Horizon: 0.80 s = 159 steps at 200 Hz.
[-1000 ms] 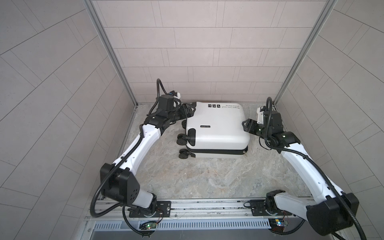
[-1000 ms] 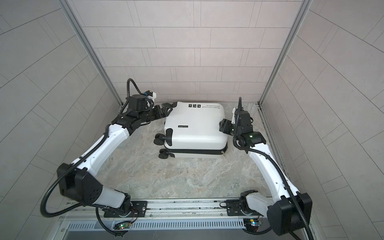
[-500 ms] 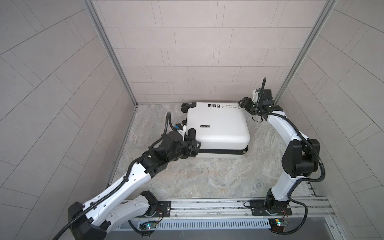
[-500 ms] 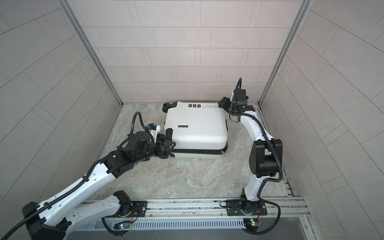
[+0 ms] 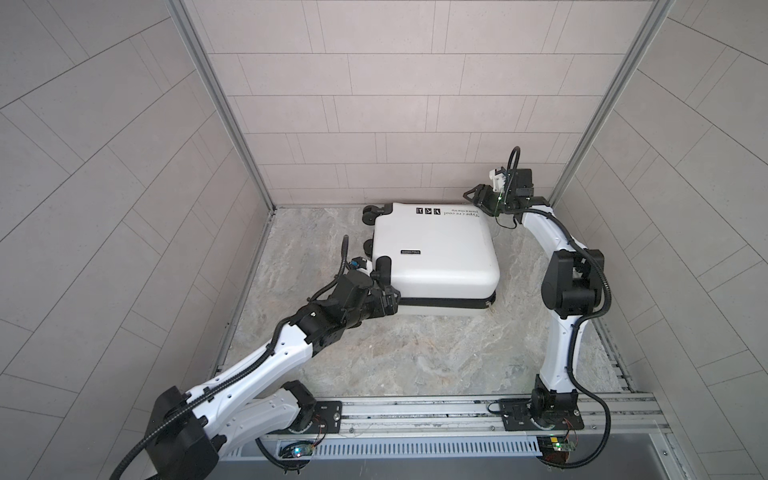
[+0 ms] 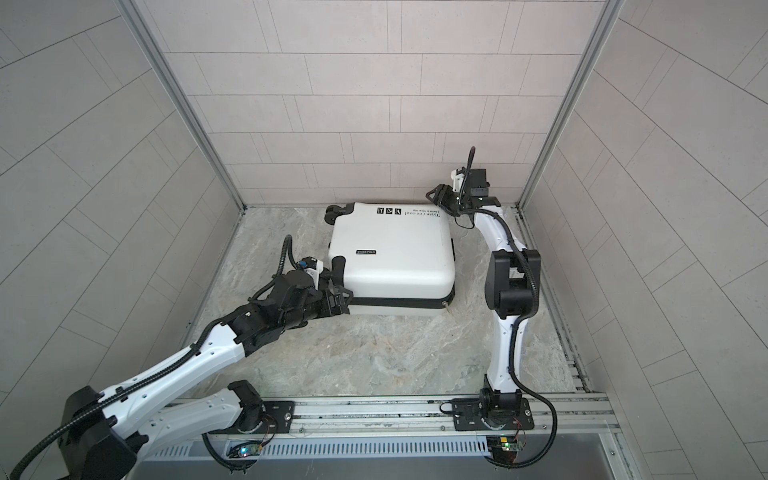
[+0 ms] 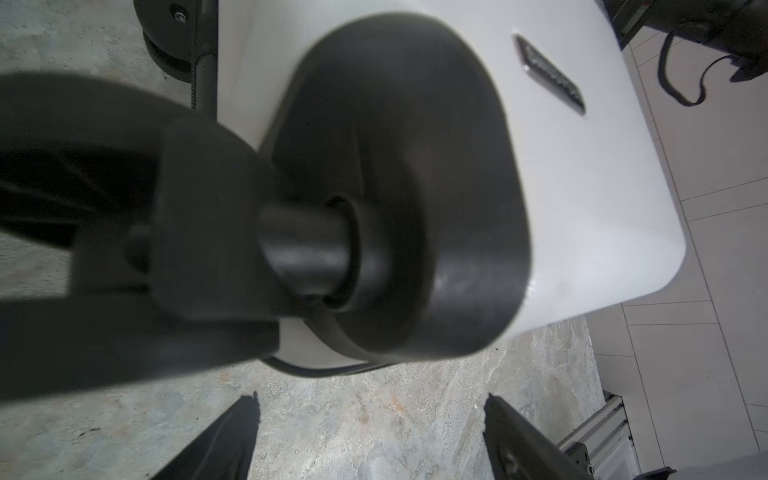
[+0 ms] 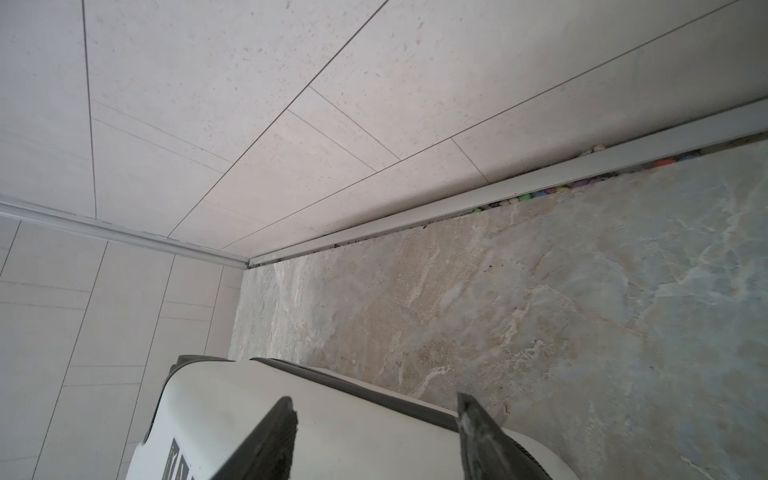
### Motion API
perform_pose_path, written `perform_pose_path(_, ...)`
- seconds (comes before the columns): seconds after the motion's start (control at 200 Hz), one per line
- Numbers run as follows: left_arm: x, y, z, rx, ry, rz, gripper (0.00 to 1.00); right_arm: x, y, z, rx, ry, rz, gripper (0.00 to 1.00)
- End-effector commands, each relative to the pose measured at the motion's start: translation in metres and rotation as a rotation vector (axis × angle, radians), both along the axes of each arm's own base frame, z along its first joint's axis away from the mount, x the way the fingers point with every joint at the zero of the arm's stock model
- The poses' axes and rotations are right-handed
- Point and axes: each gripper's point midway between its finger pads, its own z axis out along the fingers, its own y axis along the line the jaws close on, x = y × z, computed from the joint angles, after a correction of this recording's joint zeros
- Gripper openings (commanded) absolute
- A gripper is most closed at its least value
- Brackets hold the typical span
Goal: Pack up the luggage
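The luggage point(image 5: 434, 257) point(image 6: 390, 253) is a white hard-shell suitcase lying flat and shut on the marble floor, with black wheels point(image 5: 369, 214) on its left side. Its black zipper trim point(image 5: 449, 302) runs along the near edge. My left gripper point(image 5: 392, 301) point(image 6: 345, 301) sits at the near left corner, low beside a wheel point(image 7: 395, 187). In the left wrist view it point(image 7: 370, 415) is open, with only floor between the fingers. My right gripper point(image 5: 473, 194) point(image 6: 434, 193) hovers over the far right corner. In the right wrist view it point(image 8: 374, 415) is open above the white shell point(image 8: 332, 436).
Tiled walls close in the back and both sides, and the luggage lies near the back wall. A metal rail point(image 5: 415, 409) holding both arm bases crosses the front. Small coloured bits point(image 8: 540, 193) lie in the gap along the wall base. Bare marble floor point(image 5: 395, 353) lies before the luggage.
My left arm swung from the luggage's far left side to its near left corner. My right arm moved from the right side to the far right corner. The luggage stayed in place.
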Motion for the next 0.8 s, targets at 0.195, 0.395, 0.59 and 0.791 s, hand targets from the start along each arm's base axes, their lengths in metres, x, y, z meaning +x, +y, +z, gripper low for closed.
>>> perform_pose_path(0.195, 0.023, 0.025, 0.014, -0.082, -0.023, 0.087, 0.9, -0.04, 0.055, -0.04, 0.03, 0.091, 0.234, 0.6)
perform_pose_path(0.395, 0.03, 0.051, 0.008, -0.092, -0.001, 0.136, 0.91, -0.069, 0.08, -0.046, 0.027, 0.084, 0.299, 0.59)
perform_pose_path(0.59, 0.035, 0.08, 0.005, -0.097, 0.006, 0.198, 0.91, -0.103, 0.112, -0.054, -0.006, 0.093, 0.383, 0.57)
perform_pose_path(0.791, 0.039, 0.108, 0.002, -0.093, 0.009, 0.247, 0.91, -0.134, 0.13, -0.065, -0.043, 0.113, 0.424, 0.56)
